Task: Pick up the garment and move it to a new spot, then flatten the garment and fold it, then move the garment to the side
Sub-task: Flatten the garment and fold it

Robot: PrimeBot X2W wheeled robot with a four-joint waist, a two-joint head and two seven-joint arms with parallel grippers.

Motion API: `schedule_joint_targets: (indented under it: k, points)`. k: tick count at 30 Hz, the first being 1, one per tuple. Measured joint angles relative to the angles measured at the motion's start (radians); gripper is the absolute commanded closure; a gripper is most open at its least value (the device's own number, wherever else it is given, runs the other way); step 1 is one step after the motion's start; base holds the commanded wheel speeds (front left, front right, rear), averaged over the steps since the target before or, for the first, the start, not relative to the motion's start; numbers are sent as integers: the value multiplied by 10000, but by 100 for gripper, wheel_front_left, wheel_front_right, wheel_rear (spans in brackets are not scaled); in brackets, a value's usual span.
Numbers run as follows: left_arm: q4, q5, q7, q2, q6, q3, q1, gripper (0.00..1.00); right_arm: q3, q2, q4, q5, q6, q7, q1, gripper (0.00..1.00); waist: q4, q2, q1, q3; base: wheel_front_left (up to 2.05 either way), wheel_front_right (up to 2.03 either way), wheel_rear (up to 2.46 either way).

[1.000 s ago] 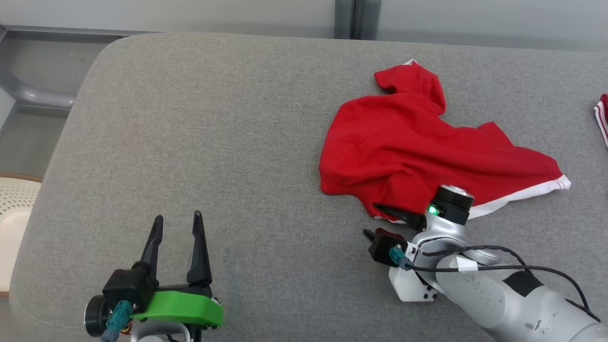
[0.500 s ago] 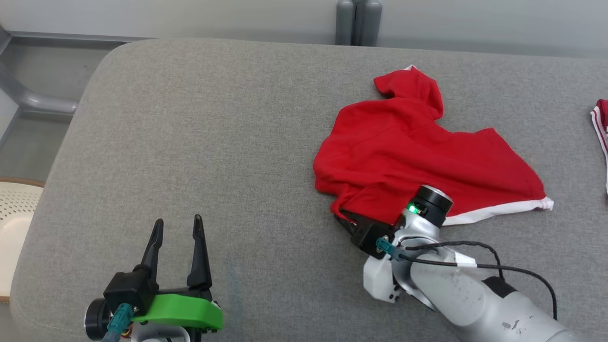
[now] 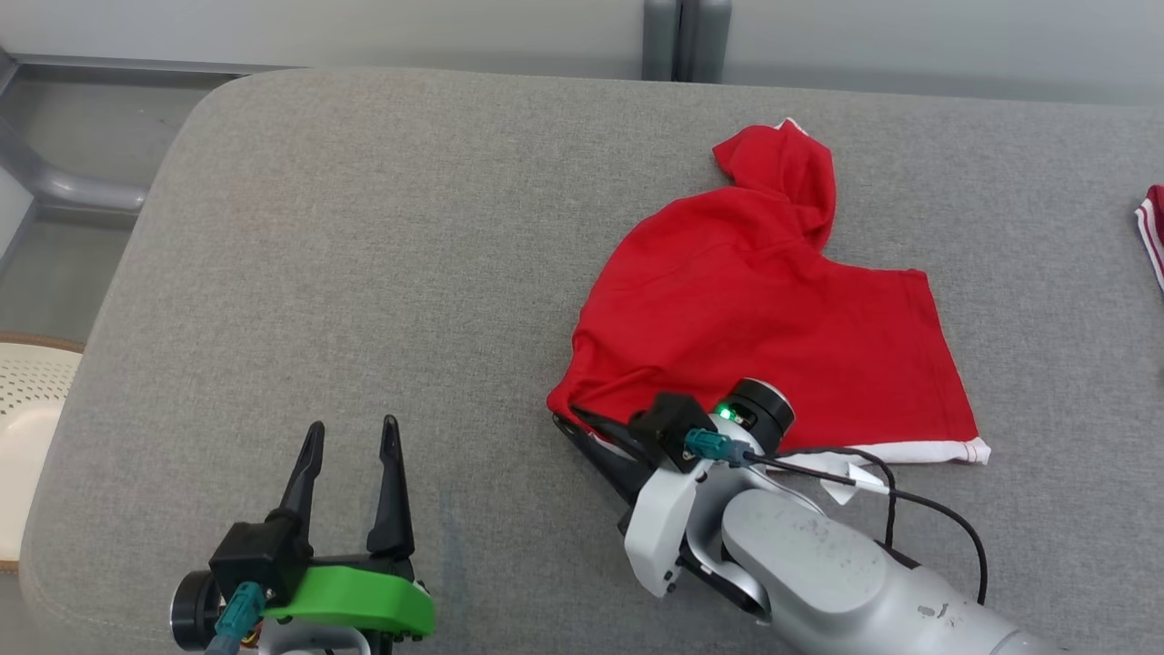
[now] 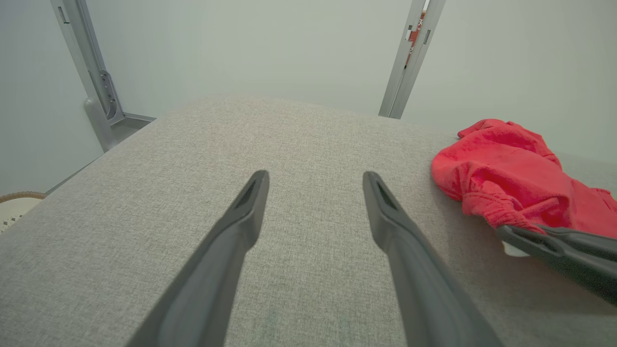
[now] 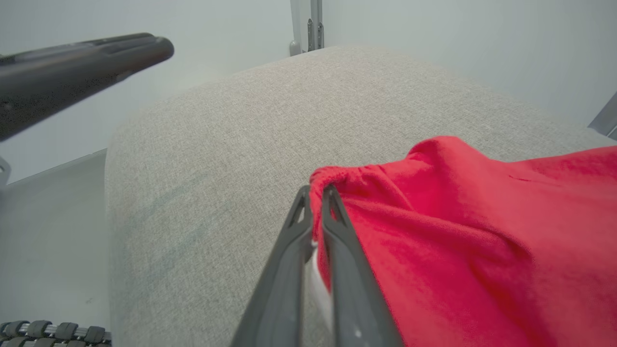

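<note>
Garment [image 3: 773, 337]: red, spread on tabletop [image 3: 364, 227], right of centre | right tool [image 5: 315, 193]: pressed together, pinching its near-left hem corner; cloth lies rightward of it | left tool [image 3: 353, 426]: spread, empty, well apart to the left

I can't read any text, brand, number or sign on my feeds. One white tag [image 3: 850, 473] shows in the head view (a scrap of a thing), and any print on it is too small for me to make out.
</note>
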Motion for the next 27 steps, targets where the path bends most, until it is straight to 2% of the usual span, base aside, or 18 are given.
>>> schedule_joint_targets:
  k: [1, 2, 11, 16, 23, 27]
  points:
    - [12, 0, -2, 0, 0, -6, -19, 0, 27, 40, 104, 107, 0, -10, -94, 56, 24, 0, 0, 34, 0, 0, 0]
    - [23, 0, 0, 0, 0, -8, -42, 0, 21, 71, 171, 163, 0, -12, -175, 0, 43, 0, 0, 61, 0, 0, 0]
    - [82, 0, 0, 0, 10, 96, -127, 0, -520, 196, 313, 148, 0, -15, -385, 0, 30, 0, 0, 144, 0, 0, 0]
    - [56, 159, 0, 0, -31, 105, -127, 0, -1887, -142, -383, -159, 0, -23, -40, 0, -222, 0, 0, 57, 0, 0, 0]
    - [42, 368, 0, 0, -155, 25, -159, 0, -3837, -569, -1480, -1237, 0, -23, 907, 0, -701, 0, 0, -94, 0, 0, 0]
    - [65, 418, 0, -2, -203, 33, -318, 0, -4178, -652, -1714, -1825, 0, -23, 1385, 0, -1008, 1, 0, -142, 0, 0, 0]
